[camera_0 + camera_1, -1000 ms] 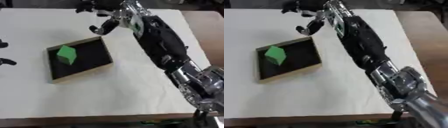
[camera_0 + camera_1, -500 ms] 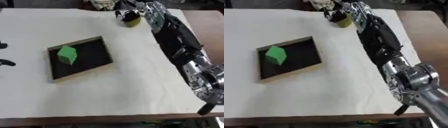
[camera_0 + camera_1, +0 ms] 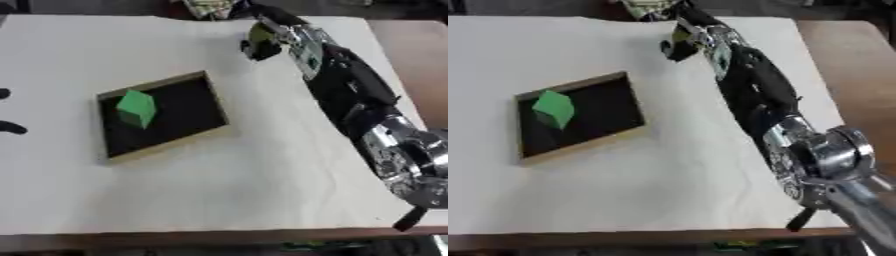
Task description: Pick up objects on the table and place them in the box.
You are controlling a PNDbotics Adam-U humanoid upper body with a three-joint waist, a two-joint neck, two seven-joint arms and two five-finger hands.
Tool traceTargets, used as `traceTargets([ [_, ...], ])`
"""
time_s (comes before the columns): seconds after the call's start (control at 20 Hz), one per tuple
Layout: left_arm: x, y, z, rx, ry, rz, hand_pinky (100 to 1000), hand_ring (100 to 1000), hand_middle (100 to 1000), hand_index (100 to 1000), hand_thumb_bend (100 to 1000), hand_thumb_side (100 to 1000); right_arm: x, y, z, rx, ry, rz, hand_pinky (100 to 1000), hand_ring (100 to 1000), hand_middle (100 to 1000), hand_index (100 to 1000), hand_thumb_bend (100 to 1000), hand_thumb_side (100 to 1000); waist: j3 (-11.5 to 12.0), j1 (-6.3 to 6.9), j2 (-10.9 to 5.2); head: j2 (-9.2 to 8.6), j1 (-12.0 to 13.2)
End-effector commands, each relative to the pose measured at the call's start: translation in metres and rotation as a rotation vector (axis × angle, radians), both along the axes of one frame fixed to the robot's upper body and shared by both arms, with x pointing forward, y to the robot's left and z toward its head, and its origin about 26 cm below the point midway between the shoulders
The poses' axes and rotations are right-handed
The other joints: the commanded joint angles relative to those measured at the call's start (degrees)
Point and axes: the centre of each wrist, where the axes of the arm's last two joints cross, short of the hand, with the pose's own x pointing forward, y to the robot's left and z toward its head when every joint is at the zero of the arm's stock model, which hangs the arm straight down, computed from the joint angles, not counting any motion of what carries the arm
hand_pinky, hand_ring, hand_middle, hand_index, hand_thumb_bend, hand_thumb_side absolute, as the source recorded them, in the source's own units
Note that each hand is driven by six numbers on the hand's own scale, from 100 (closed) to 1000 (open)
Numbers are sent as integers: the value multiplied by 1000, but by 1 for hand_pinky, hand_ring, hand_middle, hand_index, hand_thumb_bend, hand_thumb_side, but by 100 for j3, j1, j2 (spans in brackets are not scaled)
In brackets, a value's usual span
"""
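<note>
A shallow wooden box with a black floor lies left of the middle of the white cloth. A green cube sits in its left part. My right arm stretches from the lower right up to the far middle of the table. There my right hand has its fingers curled round a small olive-yellow round thing, well beyond the box's far right corner. Only two dark fingers of my left hand show at the left edge, spread apart and holding nothing.
The white cloth covers most of the table. Bare brown tabletop shows along the right side. A patterned thing lies at the far edge, just behind my right hand.
My right hand swung from near the box's far corner rightward to the olive-yellow thing and closed round it. It now sits slightly nearer. Box, cube and left hand have not moved.
</note>
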Motion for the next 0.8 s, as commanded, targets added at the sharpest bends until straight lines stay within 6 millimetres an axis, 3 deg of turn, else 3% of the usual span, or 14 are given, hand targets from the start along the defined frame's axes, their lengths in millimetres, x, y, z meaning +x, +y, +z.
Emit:
traceTargets([
  [0.05, 0, 0, 8, 15, -25, -5, 556, 980, 736, 839, 445, 863, 2, -15, 15, -63, -83, -102, 946, 997, 1000, 1000, 100, 261, 4, 30, -84, 27, -34],
  [0.5, 1, -1, 9, 16, -33, -12, 556, 980, 735, 840, 442, 869, 0, -22, -1, -102, -62, -176, 926, 975, 989, 1000, 100, 280, 56, 51, -11, -22, -106],
  [0.65, 1, -2, 9, 16, -33, -13, 556, 981, 735, 840, 441, 872, 0, -19, -5, -110, -54, -166, 907, 942, 909, 981, 100, 287, 67, 65, 9, -33, -119],
  [0.8, 1, -3, 10, 16, -35, -17, 556, 981, 735, 841, 430, 875, 0, -16, -4, -124, -98, -158, 853, 857, 682, 825, 100, 279, 73, 78, 21, -42, -134],
])
